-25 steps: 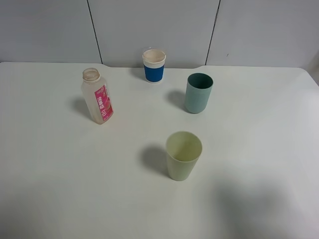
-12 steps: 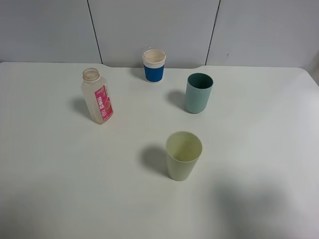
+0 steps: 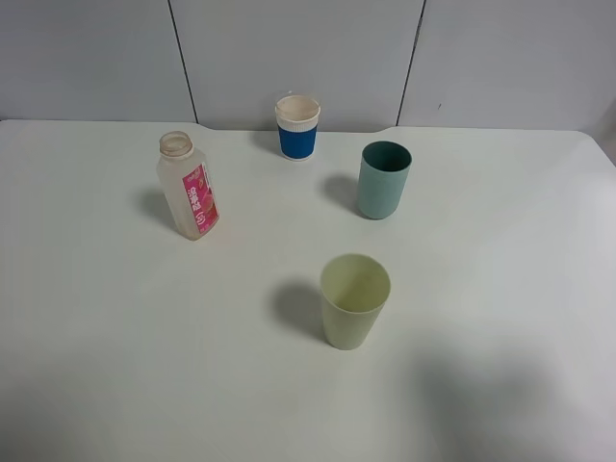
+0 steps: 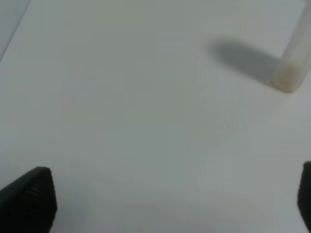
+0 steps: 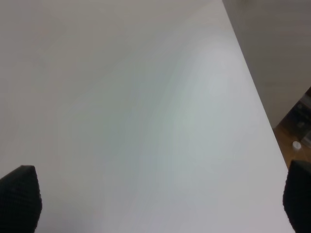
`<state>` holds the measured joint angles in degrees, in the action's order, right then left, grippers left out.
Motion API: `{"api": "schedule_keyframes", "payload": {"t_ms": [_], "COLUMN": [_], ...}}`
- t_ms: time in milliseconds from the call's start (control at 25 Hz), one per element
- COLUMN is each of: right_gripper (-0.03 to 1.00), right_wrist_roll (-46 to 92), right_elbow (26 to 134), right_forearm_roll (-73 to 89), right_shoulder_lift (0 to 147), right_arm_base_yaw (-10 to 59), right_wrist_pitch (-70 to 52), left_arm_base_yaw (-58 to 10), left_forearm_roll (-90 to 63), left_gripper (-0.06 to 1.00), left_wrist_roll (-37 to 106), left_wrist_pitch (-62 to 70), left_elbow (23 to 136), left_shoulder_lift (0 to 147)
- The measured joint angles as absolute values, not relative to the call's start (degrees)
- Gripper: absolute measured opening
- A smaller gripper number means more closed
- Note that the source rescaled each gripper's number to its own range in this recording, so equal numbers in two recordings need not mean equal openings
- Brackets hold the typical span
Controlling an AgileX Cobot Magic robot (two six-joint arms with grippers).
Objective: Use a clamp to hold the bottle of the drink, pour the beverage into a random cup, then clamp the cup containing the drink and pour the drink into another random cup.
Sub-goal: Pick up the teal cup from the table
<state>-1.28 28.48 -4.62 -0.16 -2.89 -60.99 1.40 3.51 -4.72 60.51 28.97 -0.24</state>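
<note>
An uncapped clear bottle (image 3: 188, 188) with a pink label stands at the left of the white table (image 3: 144, 337). Its base also shows in the left wrist view (image 4: 290, 73). A blue-and-white cup (image 3: 297, 126) stands at the back, a teal cup (image 3: 383, 180) to its right, and a pale green cup (image 3: 354, 300) nearer the front. Neither gripper shows in the exterior high view. The left gripper (image 4: 167, 204) is open and empty above bare table, well short of the bottle. The right gripper (image 5: 158, 204) is open and empty over bare table.
The right wrist view shows the table's side edge (image 5: 252, 92) with the floor (image 5: 296, 131) beyond it. A grey panelled wall (image 3: 308, 48) runs behind the table.
</note>
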Motion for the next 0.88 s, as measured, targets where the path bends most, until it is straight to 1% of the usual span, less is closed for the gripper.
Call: {"api": "schedule_keyframes", "payload": {"t_ms": [880], "right_gripper": [1.00], "right_wrist_roll": [-1.3], "right_elbow": [28.5], "right_forearm_roll": [-4.6], "right_shoulder_lift": [-0.2], "right_arm_base_yaw": [-2.9], "right_wrist_pitch": [-61.0], "left_arm_base_yaw": [1.4], "left_forearm_roll": [3.5], "left_gripper": [1.00], "left_wrist_roll": [-4.7], "left_wrist_pitch": [60.5], "left_elbow": [29.0], "left_shoulder_lift": [-0.2]}}
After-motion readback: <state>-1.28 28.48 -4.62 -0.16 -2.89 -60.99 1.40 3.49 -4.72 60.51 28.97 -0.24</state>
